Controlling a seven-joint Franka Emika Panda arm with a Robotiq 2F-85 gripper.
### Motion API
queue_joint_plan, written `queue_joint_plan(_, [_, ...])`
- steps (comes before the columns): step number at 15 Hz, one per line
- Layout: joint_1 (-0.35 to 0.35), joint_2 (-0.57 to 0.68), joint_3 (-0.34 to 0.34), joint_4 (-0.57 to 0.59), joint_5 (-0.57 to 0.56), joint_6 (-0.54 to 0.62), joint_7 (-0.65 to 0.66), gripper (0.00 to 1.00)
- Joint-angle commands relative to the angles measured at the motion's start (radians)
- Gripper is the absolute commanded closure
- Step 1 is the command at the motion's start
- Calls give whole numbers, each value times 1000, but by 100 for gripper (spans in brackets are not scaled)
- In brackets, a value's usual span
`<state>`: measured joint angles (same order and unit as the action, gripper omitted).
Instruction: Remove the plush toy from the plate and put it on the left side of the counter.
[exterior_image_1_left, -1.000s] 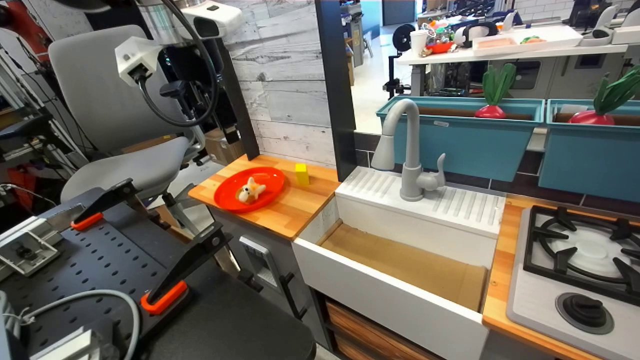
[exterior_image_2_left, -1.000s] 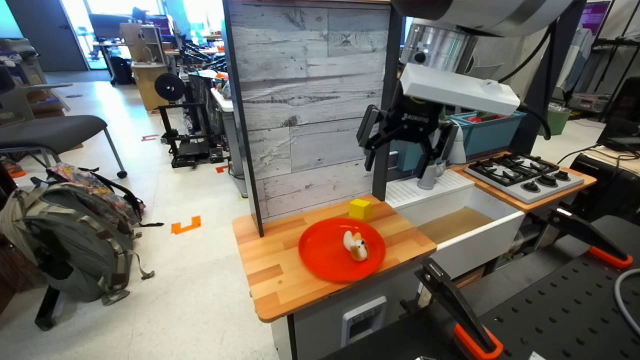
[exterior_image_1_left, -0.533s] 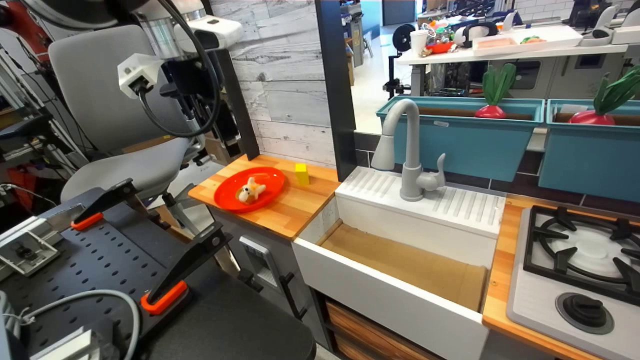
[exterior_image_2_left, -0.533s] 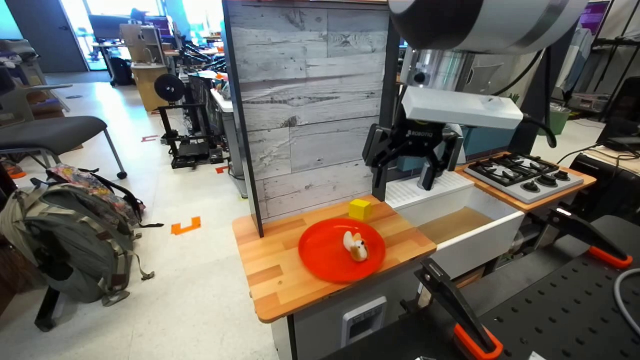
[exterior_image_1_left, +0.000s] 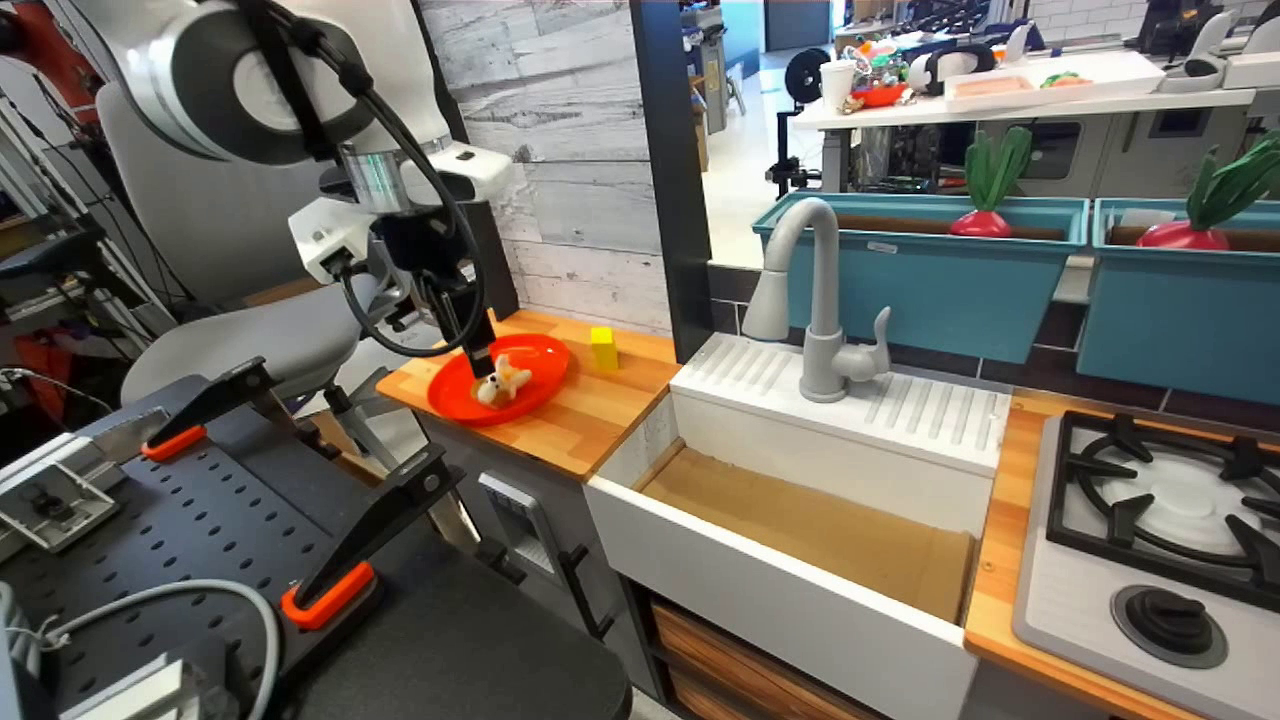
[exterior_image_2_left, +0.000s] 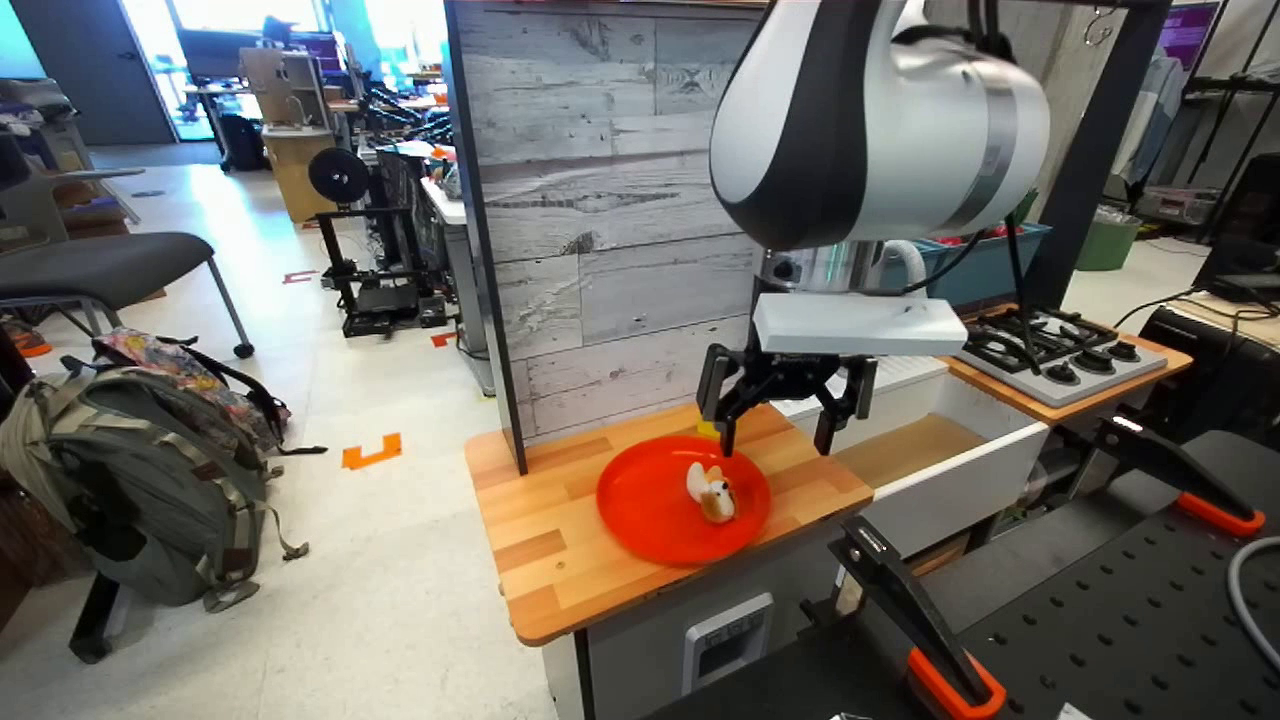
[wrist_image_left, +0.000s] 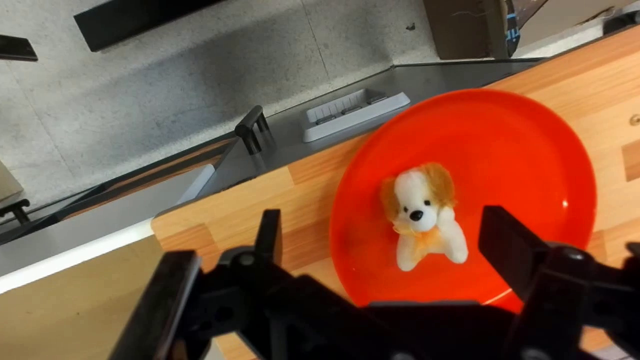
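The plush toy (wrist_image_left: 425, 215), a small white and brown dog, lies on the orange-red plate (wrist_image_left: 525, 145), somewhat off its centre, toward the sink (exterior_image_1_left: 780, 605). The gripper (exterior_image_2_left: 776, 448) hangs above, its fingers (wrist_image_left: 505, 245) wide apart, and it holds nothing. The step in hand is, I think, to come down for the grasp. In the wrist view the toy appears closer to the finger over the plate than to the one over the tabletop (exterior_image_2_left: 545, 500), so a small shift away from the sink should centre it. Then the gripper should descend straight, one finger at each side of the body, and not press on the plate, which may slide or tip. The toy looks soft, so a gentle but full squeeze around the body, rather than on an ear, would probably hold. It would be good to raise it well over the rim before travelling to the left side, which I take to be the end away from the sink. As for the surroundings, a yellow block (exterior_image_1_left: 603, 350) stands near the plate, toward the wall panel (exterior_image_2_left: 620, 210); the spread fingers could knock it. A cable (exterior_image_1_left: 410, 353) loops beside the gripper; whether it could disturb the toy, I cannot tell.
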<state>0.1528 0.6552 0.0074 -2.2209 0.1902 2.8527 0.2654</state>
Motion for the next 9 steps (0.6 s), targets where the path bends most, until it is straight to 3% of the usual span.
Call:
queue_joint_plan(1, [52,124,-43,122,-30,9,51,0])
queue_joint_plan(6, [87,243,-62,255,-26,-11,76,0])
queue_joint_plan(7, [92,260,-64,275,-26,-13,79,4])
queue_joint_plan(8, [96,276,-65,295,-27,-18,79,26])
queue_joint_plan(9, [99,286,-66,309,-26,-20,80,28])
